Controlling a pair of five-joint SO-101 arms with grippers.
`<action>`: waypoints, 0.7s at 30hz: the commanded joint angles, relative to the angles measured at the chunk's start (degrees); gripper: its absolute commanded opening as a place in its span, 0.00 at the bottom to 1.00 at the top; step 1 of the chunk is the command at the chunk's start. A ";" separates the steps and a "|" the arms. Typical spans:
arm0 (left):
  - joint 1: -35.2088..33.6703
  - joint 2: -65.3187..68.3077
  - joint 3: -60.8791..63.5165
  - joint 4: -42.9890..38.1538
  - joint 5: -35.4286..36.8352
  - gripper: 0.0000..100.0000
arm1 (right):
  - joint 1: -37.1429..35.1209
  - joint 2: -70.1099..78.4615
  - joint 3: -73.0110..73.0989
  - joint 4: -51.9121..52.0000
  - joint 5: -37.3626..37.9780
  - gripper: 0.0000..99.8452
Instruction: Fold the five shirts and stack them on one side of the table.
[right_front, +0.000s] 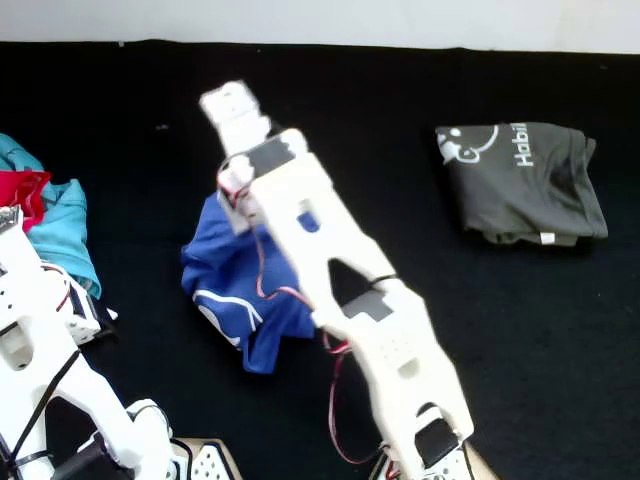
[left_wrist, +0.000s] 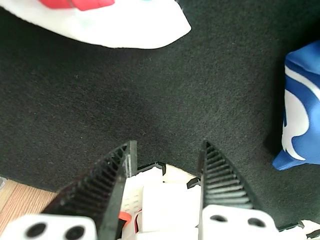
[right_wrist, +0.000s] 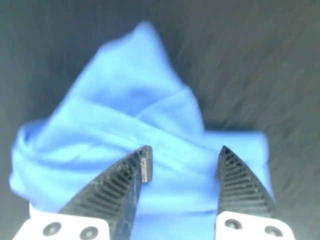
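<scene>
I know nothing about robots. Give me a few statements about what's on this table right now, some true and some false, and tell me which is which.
1. The grey shirt lies folded on the black table. True.
2. The right claw is clamped shut on the blue shirt. False: its fingers are apart, over the shirt.
3. The blue shirt is neatly folded. False: it sits in a crumpled heap.
4. The left claw is open over bare table. True.
5. The teal shirt is stacked on the grey shirt. False: they lie at opposite ends of the table.
</scene>
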 joint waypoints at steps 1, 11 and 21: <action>-0.66 -1.71 -0.22 -0.44 -0.53 0.21 | -1.01 1.89 -4.18 9.89 0.62 0.21; -0.57 -1.71 -0.57 -0.53 -0.53 0.21 | 0.13 -7.34 1.80 14.02 0.70 0.21; -0.40 -1.71 -0.57 -2.46 -0.35 0.21 | 2.24 -18.42 22.81 5.76 5.10 0.21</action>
